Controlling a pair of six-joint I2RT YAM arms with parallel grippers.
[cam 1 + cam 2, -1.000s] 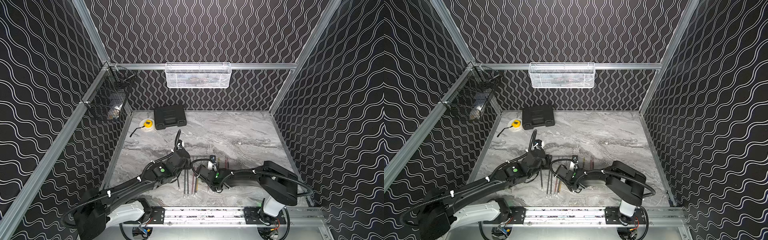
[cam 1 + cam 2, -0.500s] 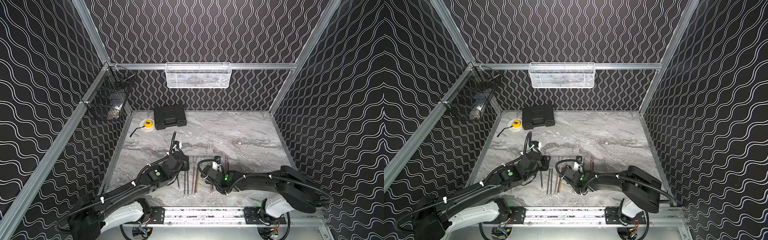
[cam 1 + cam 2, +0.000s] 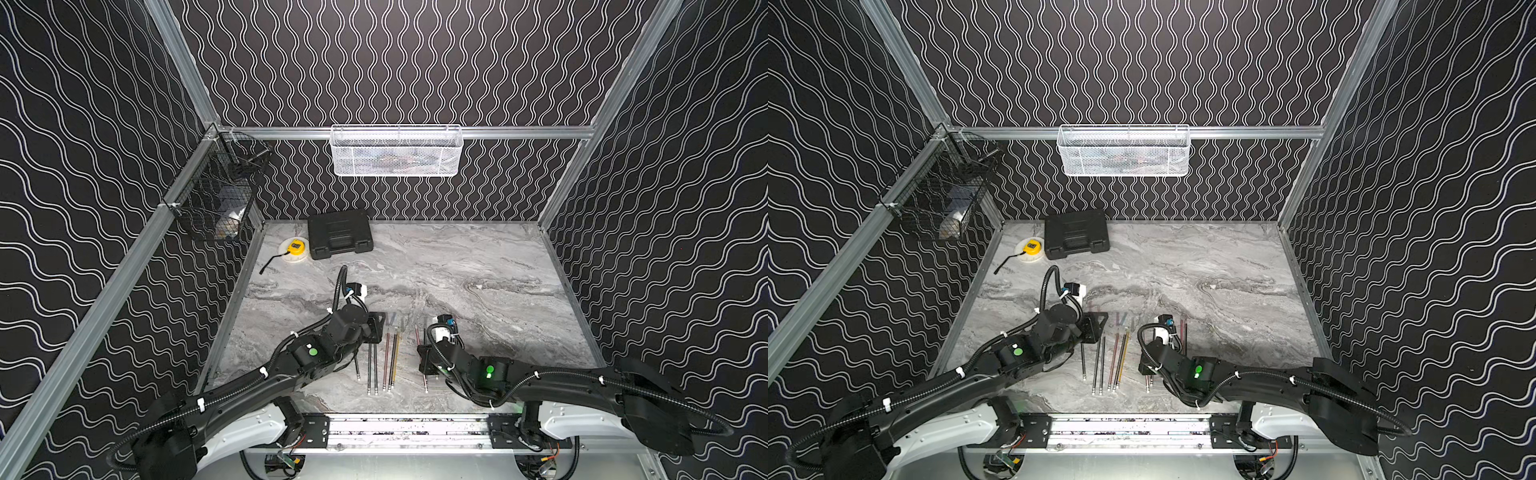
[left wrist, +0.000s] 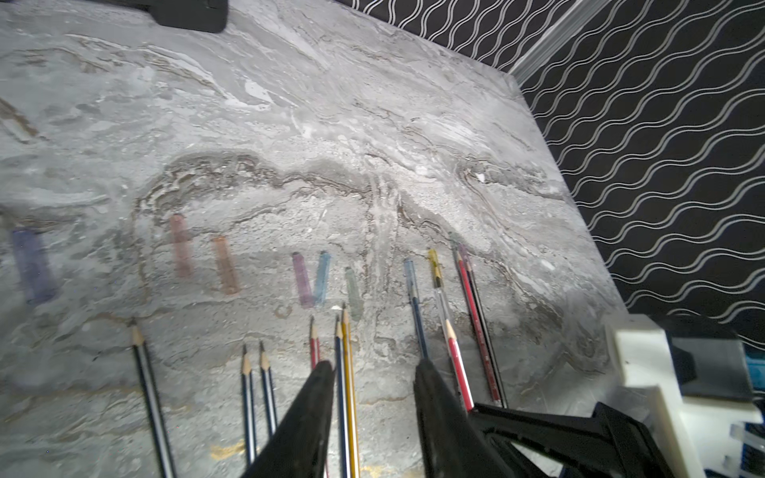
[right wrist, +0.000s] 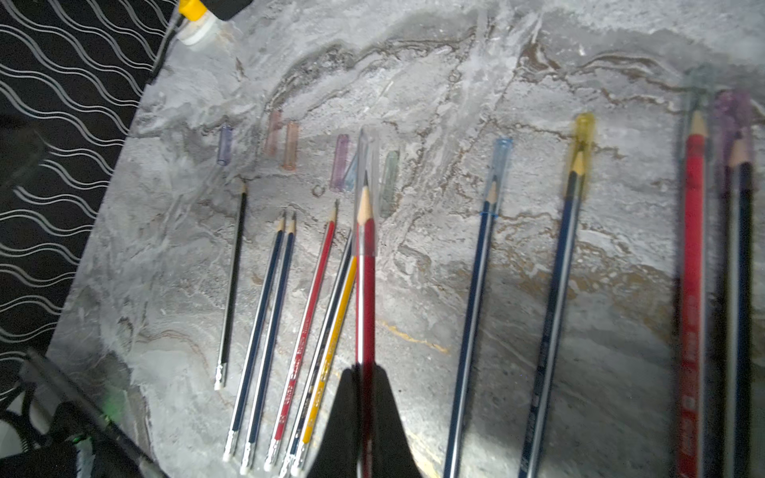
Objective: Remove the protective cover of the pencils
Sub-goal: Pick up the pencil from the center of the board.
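Surface: marble tabletop (image 3: pixel 457 266), open far and right.
Pencils (image 3: pixel 382 365): rowed near centre; print blurred.
Right gripper (image 5: pixel 366 372): clenched on red pencil (image 5: pixel 365 298), clear cover (image 5: pixel 366 161) on.
Left gripper (image 4: pixel 374 366): parted over row, empty.

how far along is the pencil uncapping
Done: six bare pencils lie near six loose translucent plastic caps. In hand: the right fingers pinch a red pencil with its clear cap on. Remaining: four capped pencils on the grey marble table.
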